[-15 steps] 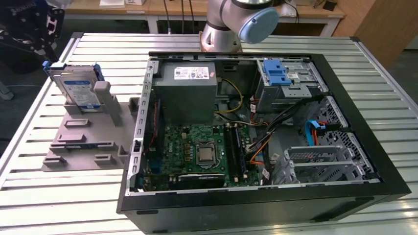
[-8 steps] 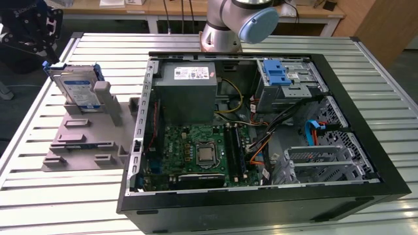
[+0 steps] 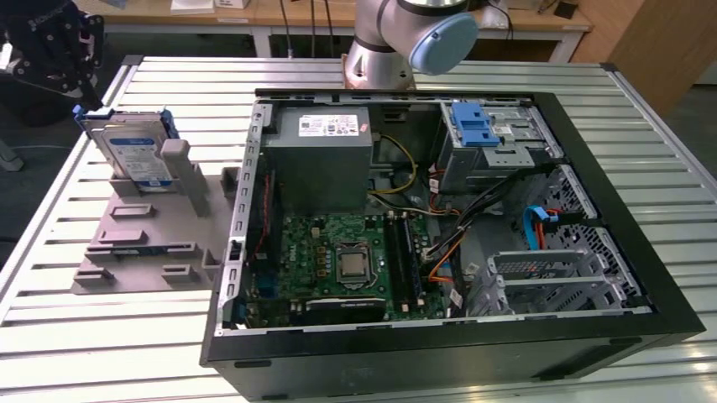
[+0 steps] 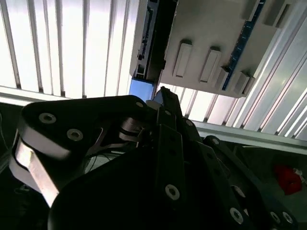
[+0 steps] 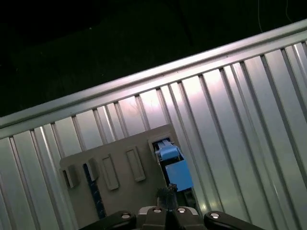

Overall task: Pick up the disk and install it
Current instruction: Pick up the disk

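Observation:
The disk [image 3: 133,151] stands on edge in a grey holder [image 3: 146,243] on the slatted table, at the exterior view's left, label facing out and blue carrier frame around it. My gripper [image 3: 84,101] hangs right at the disk's upper far corner, pointing straight down. In the second wrist view the disk [image 4: 148,43] shows edge-on, with the blue frame's end right at my gripper [image 4: 151,96]. The first wrist view has the blue frame [image 5: 171,165] just ahead of my gripper [image 5: 168,196], beside the grey holder [image 5: 120,158].
An open black computer case [image 3: 627,277] lies to the exterior view's right of the holder. It holds a grey power-supply box [image 3: 319,147], a green motherboard [image 3: 348,264] and a blue-trimmed drive bay [image 3: 476,126]. The arm's base [image 3: 381,50] stands behind the case.

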`<state>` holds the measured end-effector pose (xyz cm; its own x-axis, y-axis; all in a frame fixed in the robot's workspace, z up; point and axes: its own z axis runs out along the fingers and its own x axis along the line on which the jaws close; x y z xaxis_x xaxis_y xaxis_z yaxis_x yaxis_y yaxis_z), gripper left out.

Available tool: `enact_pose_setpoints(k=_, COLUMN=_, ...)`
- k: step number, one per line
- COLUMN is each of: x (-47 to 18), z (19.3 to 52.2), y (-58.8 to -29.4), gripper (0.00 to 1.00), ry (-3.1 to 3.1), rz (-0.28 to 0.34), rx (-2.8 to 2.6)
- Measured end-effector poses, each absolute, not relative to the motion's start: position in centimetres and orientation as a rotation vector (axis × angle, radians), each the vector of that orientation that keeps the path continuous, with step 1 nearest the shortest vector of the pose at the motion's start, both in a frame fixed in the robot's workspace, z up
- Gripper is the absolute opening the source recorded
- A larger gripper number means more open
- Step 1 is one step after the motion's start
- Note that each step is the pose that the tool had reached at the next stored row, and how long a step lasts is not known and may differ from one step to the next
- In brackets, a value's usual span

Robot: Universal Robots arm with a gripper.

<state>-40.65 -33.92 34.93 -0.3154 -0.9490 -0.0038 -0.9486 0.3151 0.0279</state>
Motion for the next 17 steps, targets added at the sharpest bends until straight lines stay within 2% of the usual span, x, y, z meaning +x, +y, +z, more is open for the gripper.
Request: enact_pose_setpoints(k=17, x=-40.85, z=34.65, y=-33.39, gripper=0.11, ry=-2.346, rz=-0.032, rx=2.064)
